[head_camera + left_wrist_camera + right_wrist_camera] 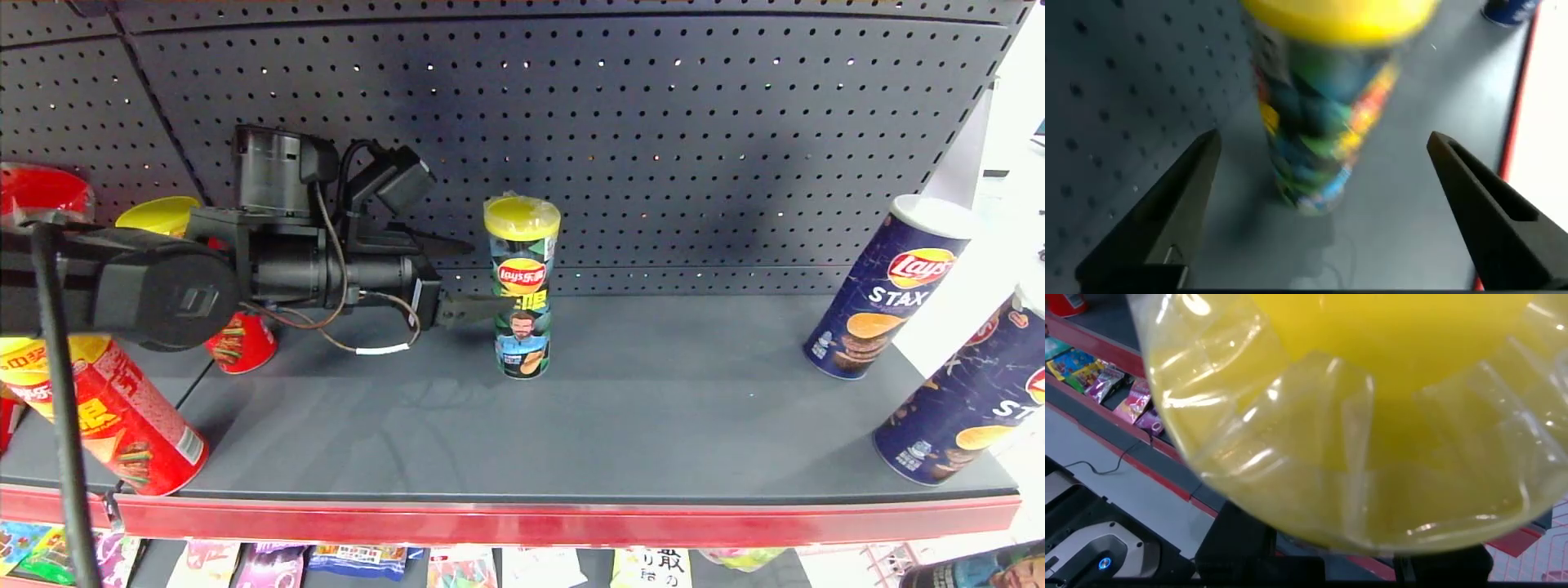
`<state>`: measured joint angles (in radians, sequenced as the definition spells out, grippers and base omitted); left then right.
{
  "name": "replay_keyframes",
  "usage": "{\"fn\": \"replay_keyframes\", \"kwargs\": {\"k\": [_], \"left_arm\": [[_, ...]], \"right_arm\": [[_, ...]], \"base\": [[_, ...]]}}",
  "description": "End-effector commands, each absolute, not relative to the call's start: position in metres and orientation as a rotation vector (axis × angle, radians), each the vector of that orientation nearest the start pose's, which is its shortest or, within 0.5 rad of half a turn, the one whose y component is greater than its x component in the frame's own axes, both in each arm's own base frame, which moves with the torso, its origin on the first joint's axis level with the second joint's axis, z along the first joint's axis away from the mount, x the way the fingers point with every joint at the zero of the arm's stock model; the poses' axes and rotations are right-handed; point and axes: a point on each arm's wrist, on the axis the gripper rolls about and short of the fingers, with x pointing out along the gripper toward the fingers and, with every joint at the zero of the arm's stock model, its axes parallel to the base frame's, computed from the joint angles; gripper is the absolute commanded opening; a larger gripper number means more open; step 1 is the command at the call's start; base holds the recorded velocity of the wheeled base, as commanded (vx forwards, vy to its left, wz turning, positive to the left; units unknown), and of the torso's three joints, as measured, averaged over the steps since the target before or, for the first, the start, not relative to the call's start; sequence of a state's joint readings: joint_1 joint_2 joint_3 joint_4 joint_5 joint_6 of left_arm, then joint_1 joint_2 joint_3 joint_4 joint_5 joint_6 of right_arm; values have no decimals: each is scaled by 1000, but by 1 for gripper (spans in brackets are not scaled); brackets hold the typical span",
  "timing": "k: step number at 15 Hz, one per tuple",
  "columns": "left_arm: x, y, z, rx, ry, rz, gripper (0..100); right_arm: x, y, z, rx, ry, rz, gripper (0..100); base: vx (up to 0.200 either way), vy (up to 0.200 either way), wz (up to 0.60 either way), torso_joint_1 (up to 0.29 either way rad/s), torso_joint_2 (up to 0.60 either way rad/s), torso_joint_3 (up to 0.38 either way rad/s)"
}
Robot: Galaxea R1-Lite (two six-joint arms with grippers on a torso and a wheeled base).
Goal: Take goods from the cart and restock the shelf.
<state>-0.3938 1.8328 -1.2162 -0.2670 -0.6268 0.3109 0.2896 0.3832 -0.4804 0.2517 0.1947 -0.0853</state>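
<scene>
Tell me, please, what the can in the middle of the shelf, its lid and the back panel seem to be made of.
The can looks like a cardboard tube with a glossy printed skin: bright print, soft shine. Its lid seems yellow plastic under a wrinkled clear film. The back panel is probably painted metal, matte dark grey, with even rows of punched holes.

Colour reference: shelf and stock.
Shelf (571, 425) dark grey, red front edge; pegboard (653, 122) dark grey, dotted with holes; centre can (522, 294) yellow lid, green-blue patterned body; left cans (131, 416) red, yellow lids; right cans (886, 290) navy, white lids.
</scene>
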Motion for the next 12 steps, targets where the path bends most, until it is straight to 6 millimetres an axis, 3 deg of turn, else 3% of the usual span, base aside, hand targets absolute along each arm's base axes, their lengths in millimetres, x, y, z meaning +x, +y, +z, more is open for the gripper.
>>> {"fn": "replay_keyframes", "kwargs": {"k": [1,8,12], "left_arm": [[339,-155,212,237,203,-1057,100],[351,-186,212,228,168,-1142,100],[364,-191,207,223,166,-1141,100]], "right_arm": [[-11,1,188,-92,139,490,0],[-12,1,188,-92,137,484,0],[-12,1,189,-92,136,483,0]], "base": [[0,0,0,0,0,0],[0,0,0,0,0,0],[0,0,0,0,0,0]]}}
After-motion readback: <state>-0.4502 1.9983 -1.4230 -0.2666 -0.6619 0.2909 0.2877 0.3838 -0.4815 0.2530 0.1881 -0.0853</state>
